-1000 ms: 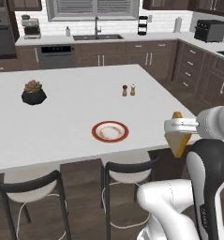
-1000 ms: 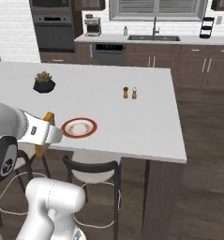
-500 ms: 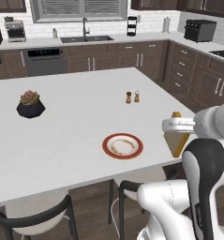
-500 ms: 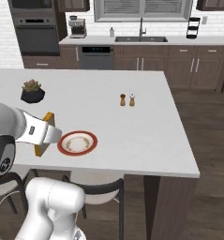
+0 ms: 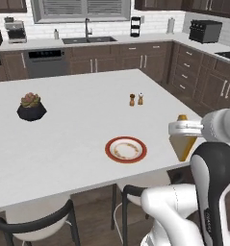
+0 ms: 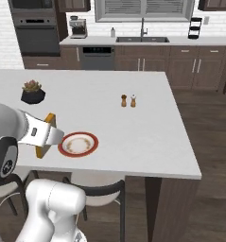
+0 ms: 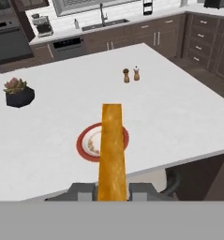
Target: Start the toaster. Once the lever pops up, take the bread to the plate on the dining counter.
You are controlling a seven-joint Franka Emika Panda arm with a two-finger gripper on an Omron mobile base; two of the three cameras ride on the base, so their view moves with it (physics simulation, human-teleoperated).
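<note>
The gripper [image 7: 112, 191] pinches the bread [image 7: 112, 150] edge-on; the plate [image 7: 85, 143] lies just ahead on the counter [image 7: 179, 112], slightly left of the bread's long axis.

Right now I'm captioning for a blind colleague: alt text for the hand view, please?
The gripper holds the bread edge-on, its far end partly hiding the plate on the dining counter. Beyond stand two shakers and a potted plant.

The plate [image 5: 126, 149] lies on the dining counter [image 5: 78, 120] near its front edge. Behind the plate to the right stand two shakers [image 5: 136, 99]; behind it to the left, a potted plant [image 5: 31, 106].
</note>
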